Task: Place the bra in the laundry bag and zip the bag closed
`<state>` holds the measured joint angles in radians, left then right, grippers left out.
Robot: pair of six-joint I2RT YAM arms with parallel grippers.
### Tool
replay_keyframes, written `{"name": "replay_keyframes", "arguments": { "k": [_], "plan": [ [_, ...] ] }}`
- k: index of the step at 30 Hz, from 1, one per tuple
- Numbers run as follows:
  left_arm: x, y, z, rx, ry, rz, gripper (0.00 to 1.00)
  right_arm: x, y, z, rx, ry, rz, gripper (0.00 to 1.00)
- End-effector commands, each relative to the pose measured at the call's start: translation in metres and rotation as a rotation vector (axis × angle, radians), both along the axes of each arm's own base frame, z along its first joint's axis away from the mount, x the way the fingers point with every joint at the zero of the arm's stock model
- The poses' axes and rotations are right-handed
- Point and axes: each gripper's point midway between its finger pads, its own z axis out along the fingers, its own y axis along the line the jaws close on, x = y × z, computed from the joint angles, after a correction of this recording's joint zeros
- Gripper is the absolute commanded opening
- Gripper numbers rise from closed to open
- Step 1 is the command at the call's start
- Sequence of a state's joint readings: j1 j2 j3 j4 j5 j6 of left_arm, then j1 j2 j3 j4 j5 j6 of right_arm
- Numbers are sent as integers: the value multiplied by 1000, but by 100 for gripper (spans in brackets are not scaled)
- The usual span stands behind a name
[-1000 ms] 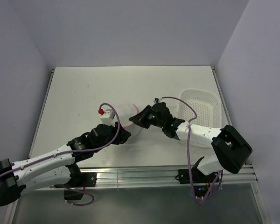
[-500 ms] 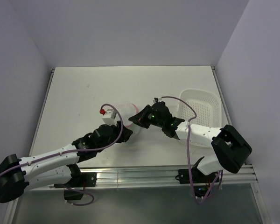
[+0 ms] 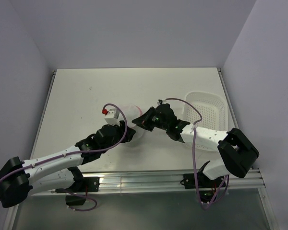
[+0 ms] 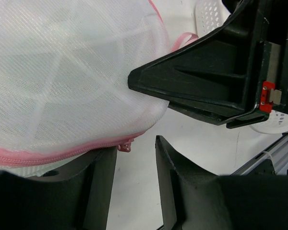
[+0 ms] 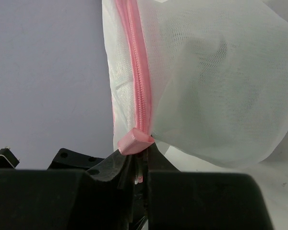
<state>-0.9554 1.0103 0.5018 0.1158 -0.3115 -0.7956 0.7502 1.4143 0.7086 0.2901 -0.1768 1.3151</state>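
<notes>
Top view: laundry bag [image 3: 128,113] near the table [image 3: 86,96] centre; left hand [image 3: 128,136] at its 6 o'clock, right hand [image 3: 142,121] at its 3 o'clock.
Left wrist: left hand fingers parted, gripping nothing; zipper pull [image 4: 126,144] at the gap's 12 o'clock.
Right wrist: right hand pinched closed on the laundry bag's pink zipper edge.

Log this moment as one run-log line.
stage: zipping | right tool: shut on pink end tab of round translucent white mesh laundry bag | left tool: open beside small pink zipper pull
</notes>
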Motion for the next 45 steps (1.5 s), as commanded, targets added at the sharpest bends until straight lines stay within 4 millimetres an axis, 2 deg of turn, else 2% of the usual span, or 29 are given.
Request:
{"name": "replay_keyframes", "arguments": {
  "k": [1,9,19,22,26,35,40,45],
  "plan": [
    [10,-5,20,-28,-58,0,44,2,9,16,19,-22,21,0],
    [12,-1,19,-30,-63,14,37,3,9,16,12,-20,20,0],
    [14,4,19,-18,-64,42,24,3,8,18,9,-23,13,0],
    [14,4,18,-18,-60,40,17,3,8,18,8,-24,12,0],
    [13,6,16,-18,-56,44,0,3,7,16,3,-23,11,0],
    [7,17,13,-17,-39,62,0,5,2,10,-28,-30,-6,0],
    [-1,32,5,8,-17,85,0,10,-4,7,-61,-38,-15,0],
    [-10,51,-6,15,14,117,0,22,-18,1,-86,-42,-36,0]
  ]
}}
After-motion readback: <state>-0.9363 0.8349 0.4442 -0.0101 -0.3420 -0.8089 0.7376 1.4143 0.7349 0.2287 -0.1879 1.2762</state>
